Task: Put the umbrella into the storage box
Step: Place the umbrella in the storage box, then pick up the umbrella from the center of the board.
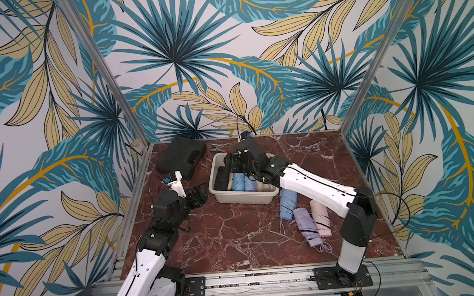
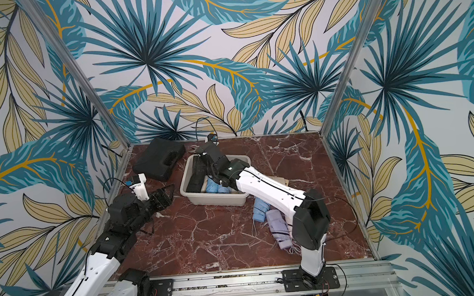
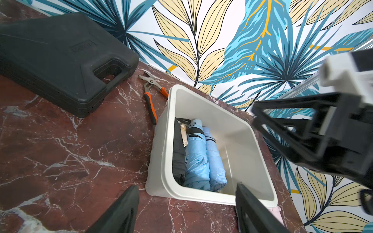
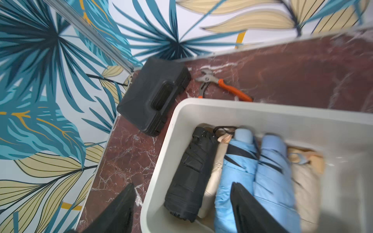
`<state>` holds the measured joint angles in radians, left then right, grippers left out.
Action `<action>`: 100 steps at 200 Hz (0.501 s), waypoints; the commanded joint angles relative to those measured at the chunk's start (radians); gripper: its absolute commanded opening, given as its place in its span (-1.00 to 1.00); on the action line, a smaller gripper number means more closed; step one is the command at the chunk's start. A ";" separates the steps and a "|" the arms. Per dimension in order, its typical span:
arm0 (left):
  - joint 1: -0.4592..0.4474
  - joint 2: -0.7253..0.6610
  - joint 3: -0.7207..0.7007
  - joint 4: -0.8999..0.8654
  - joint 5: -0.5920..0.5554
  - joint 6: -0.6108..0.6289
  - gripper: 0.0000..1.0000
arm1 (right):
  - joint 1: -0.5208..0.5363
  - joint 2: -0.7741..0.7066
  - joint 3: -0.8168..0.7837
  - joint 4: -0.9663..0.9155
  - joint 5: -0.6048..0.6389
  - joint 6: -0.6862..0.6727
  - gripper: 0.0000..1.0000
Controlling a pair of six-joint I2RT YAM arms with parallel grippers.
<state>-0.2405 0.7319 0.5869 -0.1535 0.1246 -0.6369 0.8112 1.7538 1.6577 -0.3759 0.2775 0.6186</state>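
Observation:
The off-white storage box (image 1: 245, 197) sits mid-table toward the back in both top views. Inside it lie a black folded umbrella (image 4: 191, 171), two light blue ones (image 4: 238, 161) and cream ones (image 4: 302, 177), side by side. My right gripper (image 4: 182, 185) hangs open over the box's left end, above the black umbrella, and holds nothing. To the left of the box my left gripper (image 3: 187, 186) stands open and empty, just above the table. Four more folded umbrellas lie on the table right of the box: blue (image 1: 288, 205), lilac (image 1: 307, 226), pink and cream.
A black moulded case (image 1: 180, 157) lies at the back left corner. Orange-handled pliers (image 3: 150, 96) rest between the case and the box. Aluminium posts and patterned walls close in the table. My right arm (image 1: 315, 189) reaches across above the loose umbrellas.

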 commanded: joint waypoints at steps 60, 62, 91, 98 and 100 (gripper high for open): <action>0.006 -0.005 -0.050 0.161 -0.012 -0.024 0.61 | -0.045 -0.410 -0.374 -0.361 0.268 -0.111 0.52; 0.006 -0.005 -0.050 0.162 -0.012 -0.024 0.61 | -0.046 -0.420 -0.384 -0.367 0.269 -0.107 0.52; 0.006 -0.003 -0.050 0.167 -0.034 -0.034 0.63 | -0.050 -0.535 -0.541 -0.464 0.267 -0.026 0.52; 0.006 -0.004 -0.049 0.168 -0.036 -0.037 0.64 | -0.050 -0.555 -0.574 -0.486 0.260 0.000 0.52; 0.006 -0.003 -0.049 0.168 -0.036 -0.037 0.64 | -0.050 -0.561 -0.583 -0.491 0.258 0.008 0.52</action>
<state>-0.2405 0.7334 0.5411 -0.0319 0.1101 -0.6628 0.7643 1.2480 1.1690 -0.7246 0.5095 0.5446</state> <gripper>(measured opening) 0.815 0.759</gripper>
